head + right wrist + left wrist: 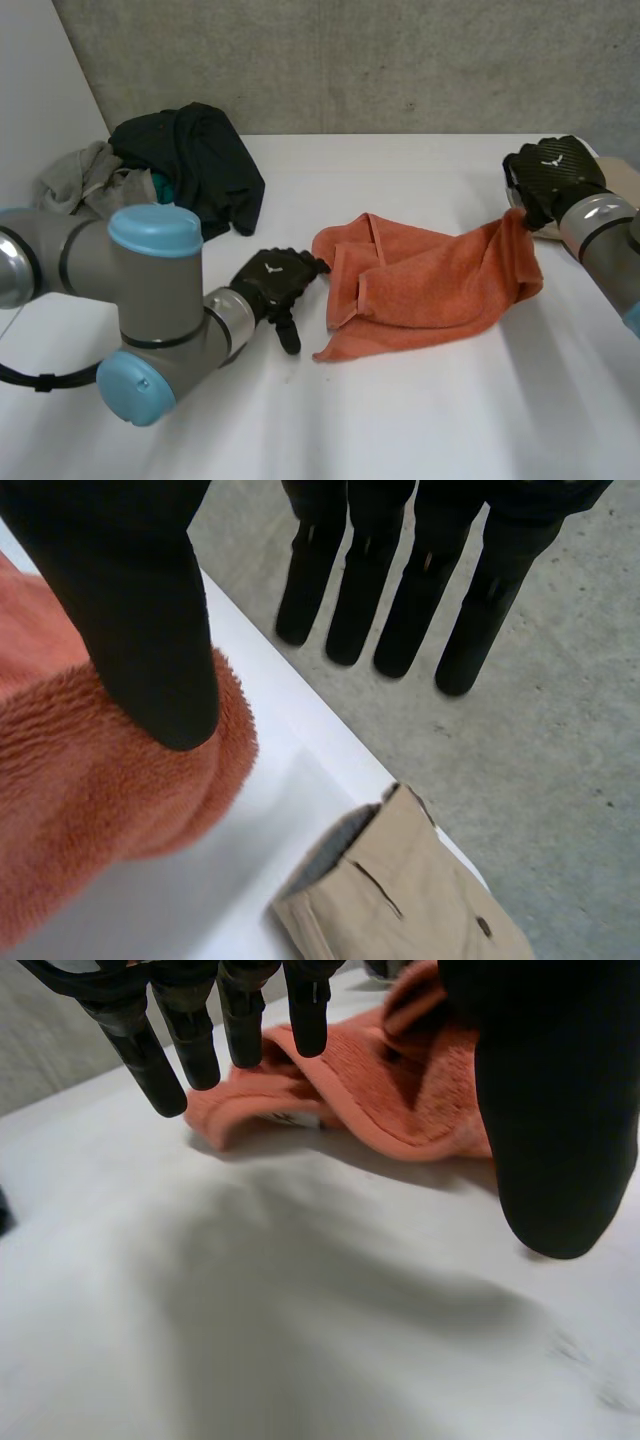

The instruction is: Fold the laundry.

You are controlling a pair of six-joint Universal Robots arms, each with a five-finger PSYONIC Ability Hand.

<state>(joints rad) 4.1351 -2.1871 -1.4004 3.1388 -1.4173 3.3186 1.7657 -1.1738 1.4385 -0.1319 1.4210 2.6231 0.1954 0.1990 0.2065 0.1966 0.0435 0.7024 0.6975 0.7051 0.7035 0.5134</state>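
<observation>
Nearest, my left hand [275,278] is hovering spread beside the crumpled orange terry towel [430,290] at the middle of the white table [400,420]; my straight-fingered right hand [550,170] is holding its raised corner. Limp, light: I'm favouring corners.

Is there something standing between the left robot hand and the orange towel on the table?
Nothing visible does. The left robot hand is open right beside the orange towel, with at most a strip of bare table between them. The dark clothes pile lies farther back, outside that gap.
</observation>
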